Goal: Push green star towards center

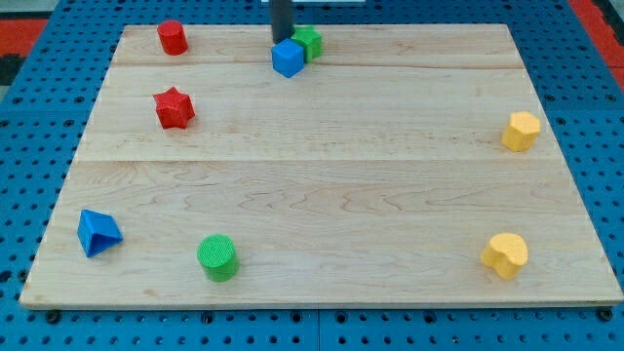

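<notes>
Left to right, you see: blue triangle [98, 233], red star [175, 107], red cylinder [173, 37], green cylinder [217, 257]. My tip [282, 41], a bare rod with no claw, is just behind the blue cube [288, 58]. The green star [309, 42], partly hidden, sits against it at the view's top edge. Two yellow blocks [521, 131] [505, 254] sit rightmost.

The dark rod comes straight down from the view's top edge, upright — only its lower length shows. My tip [282, 40] sits at the worktop's [322, 214] far edge, low, just behind the blue cube [288, 58] — contact cannot be told.
</notes>
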